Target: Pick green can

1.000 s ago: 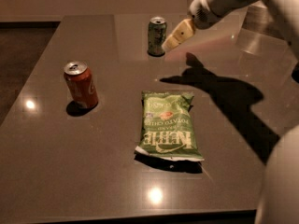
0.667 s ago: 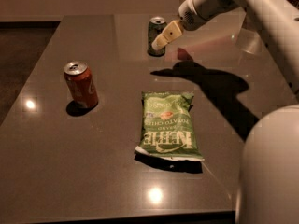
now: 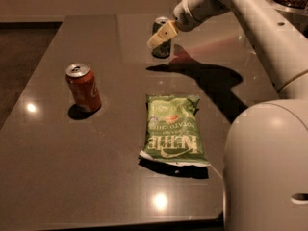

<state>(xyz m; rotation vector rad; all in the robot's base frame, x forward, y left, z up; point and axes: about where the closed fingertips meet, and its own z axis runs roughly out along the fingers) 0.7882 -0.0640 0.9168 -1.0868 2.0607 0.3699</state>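
Now I'm on the approach: the pincer (image 3: pixel 161 36) hangs in front of the green can (image 3: pixel 163 51), which stands upright at the desk's (image 3: pixel 86 177) far side. Its jaws are apart. Next, I judge, it must straddle the can and clamp.

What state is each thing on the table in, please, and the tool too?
green can: upright at the back, partly behind the tool, not lifted.
orange can: upright, alone on the left.
chip bag: lying flat, print up.
tool: in front of the green can; contact unclear.
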